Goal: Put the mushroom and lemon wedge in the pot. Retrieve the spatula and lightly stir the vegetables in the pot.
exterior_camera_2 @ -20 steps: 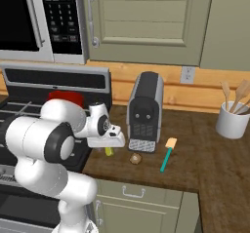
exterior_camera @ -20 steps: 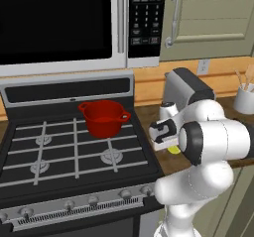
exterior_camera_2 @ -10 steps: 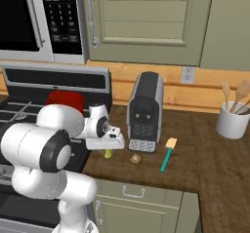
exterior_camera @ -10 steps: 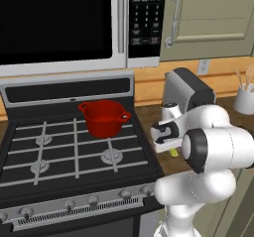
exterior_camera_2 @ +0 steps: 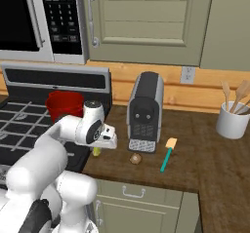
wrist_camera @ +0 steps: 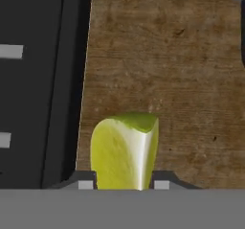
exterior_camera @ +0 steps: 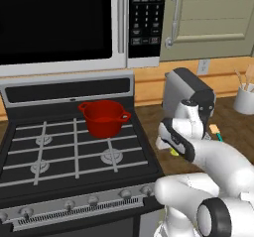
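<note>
My gripper [wrist_camera: 124, 185] is shut on the lemon wedge [wrist_camera: 124, 151], a pale yellow-green piece held between the two fingertips [wrist_camera: 86, 185]. It hangs low over the wooden counter, right beside the stove's edge. From the right base view the wedge [exterior_camera_2: 97, 151] peeks out under the hand [exterior_camera_2: 100, 145]. The tan-brown mushroom [exterior_camera_2: 135, 159] lies on the counter in front of the coffee machine. The spatula [exterior_camera_2: 167, 155], teal handle and tan head, lies to its right. The red pot [exterior_camera: 104, 118] stands on the stove's back burner, apart from the gripper [exterior_camera: 168, 147].
A dark coffee machine [exterior_camera_2: 145, 111] stands just behind the mushroom. A white cup with wooden utensils [exterior_camera_2: 233, 120] sits at the far right of the counter. The black stove [exterior_camera: 49, 147] has raised grates, and a microwave [exterior_camera: 74, 23] hangs above it.
The fingers have closed on the lemon wedge. The arm's elbow has swung down and forward; the hand stayed near the stove's right edge.
</note>
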Controlling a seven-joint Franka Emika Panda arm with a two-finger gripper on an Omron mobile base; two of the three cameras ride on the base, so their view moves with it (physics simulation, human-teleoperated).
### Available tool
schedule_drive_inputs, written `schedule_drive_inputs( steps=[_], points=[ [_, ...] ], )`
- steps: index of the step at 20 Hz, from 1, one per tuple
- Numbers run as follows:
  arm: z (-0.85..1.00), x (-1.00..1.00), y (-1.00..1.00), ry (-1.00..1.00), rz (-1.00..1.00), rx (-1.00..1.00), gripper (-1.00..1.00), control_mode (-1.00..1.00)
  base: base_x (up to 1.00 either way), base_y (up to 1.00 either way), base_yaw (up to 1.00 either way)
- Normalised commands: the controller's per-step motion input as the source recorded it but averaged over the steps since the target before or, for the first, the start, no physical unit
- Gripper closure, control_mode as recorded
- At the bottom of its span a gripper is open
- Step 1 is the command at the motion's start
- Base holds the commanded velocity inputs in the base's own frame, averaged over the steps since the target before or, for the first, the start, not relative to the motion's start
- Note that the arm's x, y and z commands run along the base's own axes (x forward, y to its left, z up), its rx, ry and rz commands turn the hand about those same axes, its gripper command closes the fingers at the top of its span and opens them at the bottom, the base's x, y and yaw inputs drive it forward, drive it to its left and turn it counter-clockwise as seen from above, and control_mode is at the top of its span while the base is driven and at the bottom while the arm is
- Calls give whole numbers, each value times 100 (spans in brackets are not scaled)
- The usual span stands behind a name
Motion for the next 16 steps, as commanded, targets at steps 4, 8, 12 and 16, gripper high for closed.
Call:
schedule_drive_inputs(
  steps=[4,8,12,16],
  points=[
    [100,-10,91,-22,0,19,100,-100,0,0,0],
    [100,0,94,-24,0,18,100,-100,0,0,0],
    [88,16,75,-25,0,14,100,-100,0,0,0],
    [85,14,43,-21,0,15,100,-100,0,0,0]
  ],
)
